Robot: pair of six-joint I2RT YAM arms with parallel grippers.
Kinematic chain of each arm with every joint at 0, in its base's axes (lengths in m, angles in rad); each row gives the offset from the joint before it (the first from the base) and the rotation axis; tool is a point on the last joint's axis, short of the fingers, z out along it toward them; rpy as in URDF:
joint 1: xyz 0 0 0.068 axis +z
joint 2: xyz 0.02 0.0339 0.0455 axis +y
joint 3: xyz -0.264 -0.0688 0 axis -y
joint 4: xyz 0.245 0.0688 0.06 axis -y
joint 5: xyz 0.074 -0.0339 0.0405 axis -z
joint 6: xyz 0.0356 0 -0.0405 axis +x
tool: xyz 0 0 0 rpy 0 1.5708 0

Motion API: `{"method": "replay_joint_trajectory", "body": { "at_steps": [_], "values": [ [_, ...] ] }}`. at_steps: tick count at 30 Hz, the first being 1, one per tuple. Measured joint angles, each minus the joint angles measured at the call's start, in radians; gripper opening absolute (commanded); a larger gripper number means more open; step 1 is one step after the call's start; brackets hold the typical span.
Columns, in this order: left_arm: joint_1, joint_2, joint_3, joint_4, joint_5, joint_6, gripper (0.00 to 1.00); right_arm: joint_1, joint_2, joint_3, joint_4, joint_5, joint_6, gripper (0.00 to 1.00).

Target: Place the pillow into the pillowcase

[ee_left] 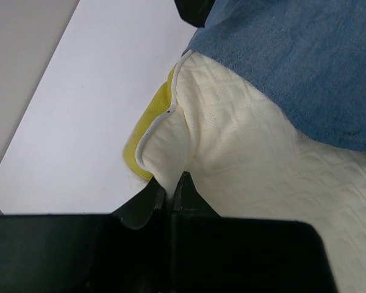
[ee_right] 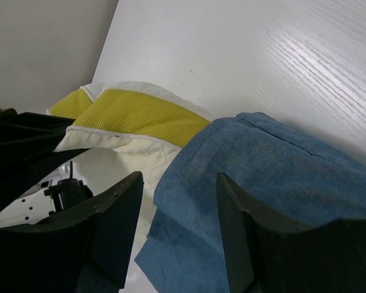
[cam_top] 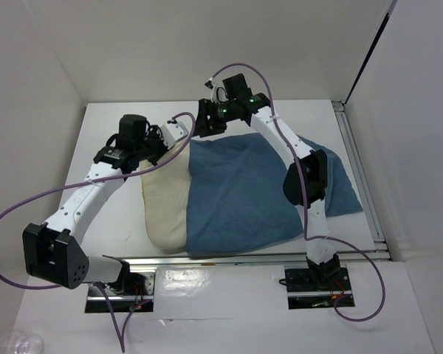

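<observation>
The cream pillow (cam_top: 166, 206) is held up at its far edge, with its right part inside the blue pillowcase (cam_top: 258, 192), whose open edge crosses it. My left gripper (cam_top: 171, 141) is shut on the pillow's far corner; in the left wrist view its jaws (ee_left: 171, 186) pinch a fold of the cream pillow (ee_left: 244, 152) beside a yellow edge band (ee_left: 147, 122), with the pillowcase (ee_left: 305, 55) beyond. My right gripper (cam_top: 201, 134) hovers open over the pillowcase's far left corner. Its fingers (ee_right: 178, 183) stand wide apart with the blue pillowcase hem (ee_right: 232, 159) between them, not gripped.
White walls close the table at the back and both sides. A metal rail (cam_top: 362, 177) runs along the right edge, past the pillowcase's right corner. The left gripper's black body (ee_right: 18, 140) sits close to the right gripper. Purple cables loop over both arms.
</observation>
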Motion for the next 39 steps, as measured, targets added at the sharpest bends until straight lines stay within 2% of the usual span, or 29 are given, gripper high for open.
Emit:
{"method": "replay_joint_trajectory", "body": {
  "at_steps": [10, 16, 18, 19, 20, 22, 31, 39],
  "values": [
    [-0.012, 0.0, 0.017, -0.002, -0.011, -0.002, 0.0, 0.006, 0.034, 0.019, -0.006, 0.01, -0.013, 0.58],
    [-0.019, 0.0, 0.029, -0.009, -0.016, -0.002, 0.0, 0.01, 0.051, 0.019, -0.013, 0.014, -0.026, 0.52],
    [-0.021, 0.0, 0.029, -0.01, -0.019, -0.002, 0.0, 0.011, 0.053, 0.019, -0.013, 0.014, -0.031, 0.41],
    [-0.023, 0.0, 0.029, -0.011, -0.021, -0.002, 0.0, 0.012, 0.053, 0.019, -0.013, 0.014, -0.034, 0.21],
    [-0.025, 0.0, 0.029, -0.011, -0.024, -0.003, 0.0, 0.013, 0.054, 0.019, -0.013, 0.012, -0.042, 0.11],
    [-0.03, 0.0, 0.029, -0.011, -0.033, -0.003, 0.0, 0.016, 0.054, 0.019, -0.014, 0.011, -0.044, 0.0],
    [-0.04, -0.004, 0.017, -0.003, -0.05, -0.006, 0.0, 0.021, 0.054, 0.026, -0.012, 0.002, -0.057, 0.0],
    [-0.092, -0.003, -0.002, 0.057, -0.1, -0.034, 0.0, 0.033, 0.055, 0.119, 0.072, -0.119, -0.023, 0.0]
  ]
}}
